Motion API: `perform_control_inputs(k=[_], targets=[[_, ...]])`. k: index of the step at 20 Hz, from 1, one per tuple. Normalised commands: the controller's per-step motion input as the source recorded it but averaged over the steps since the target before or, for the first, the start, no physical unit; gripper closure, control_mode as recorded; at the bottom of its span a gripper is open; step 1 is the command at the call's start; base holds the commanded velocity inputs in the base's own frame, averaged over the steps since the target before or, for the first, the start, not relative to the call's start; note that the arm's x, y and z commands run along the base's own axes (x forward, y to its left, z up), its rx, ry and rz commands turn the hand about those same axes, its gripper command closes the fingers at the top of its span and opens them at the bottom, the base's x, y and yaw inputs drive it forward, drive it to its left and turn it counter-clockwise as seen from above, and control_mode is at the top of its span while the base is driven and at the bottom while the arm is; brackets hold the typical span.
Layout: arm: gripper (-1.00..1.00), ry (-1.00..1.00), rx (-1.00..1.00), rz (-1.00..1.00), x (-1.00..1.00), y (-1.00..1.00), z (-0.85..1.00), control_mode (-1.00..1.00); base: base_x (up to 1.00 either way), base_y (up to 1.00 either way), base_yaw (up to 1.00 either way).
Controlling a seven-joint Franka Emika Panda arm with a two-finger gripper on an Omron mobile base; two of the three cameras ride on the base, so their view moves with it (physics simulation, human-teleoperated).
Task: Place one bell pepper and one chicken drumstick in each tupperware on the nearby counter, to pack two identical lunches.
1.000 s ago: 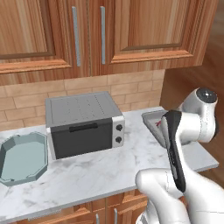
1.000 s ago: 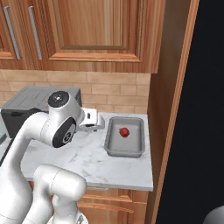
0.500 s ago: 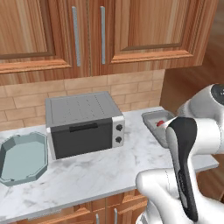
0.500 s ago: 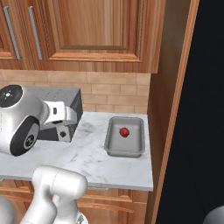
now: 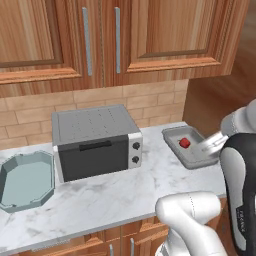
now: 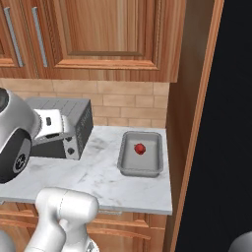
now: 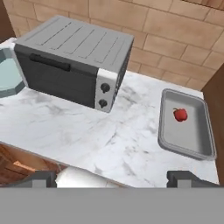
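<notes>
Swung back from over the grey tray, the arm now carries its pincer high and away from the counter.
One bell pepper lies alone in the grey rectangular tupperware at the counter's right end; the teal octagonal tupperware sits at the left end, the toaster oven between them; the pincer's jaws stand spread wide, grasping nothing.

Toaster oven, silver-black, boxy, left of centre in left base view; two knobs on its right front panel. Brick backsplash behind. Wooden wall cabinets across top, two vertical bar handles.
</notes>
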Motion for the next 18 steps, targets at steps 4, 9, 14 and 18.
perform_control_inputs(k=[4,9,14,18], targets=[[-1.00,-0.19,0.00,-0.12,0.00,-0.10,0.06,-1.00,0.00,0.00,0.00],[-1.00,-0.05,0.00,-0.05,0.00,-0.01,0.00,1.00,0.01,0.00,0.00],[-1.00,0.00,0.00,0.00,0.00,0.00,0.00,1.00,-0.75,-0.36,0.00],[-1.00,0.00,0.00,0.00,0.00,0.00,0.00,1.00,-1.00,-0.68,0.06]])
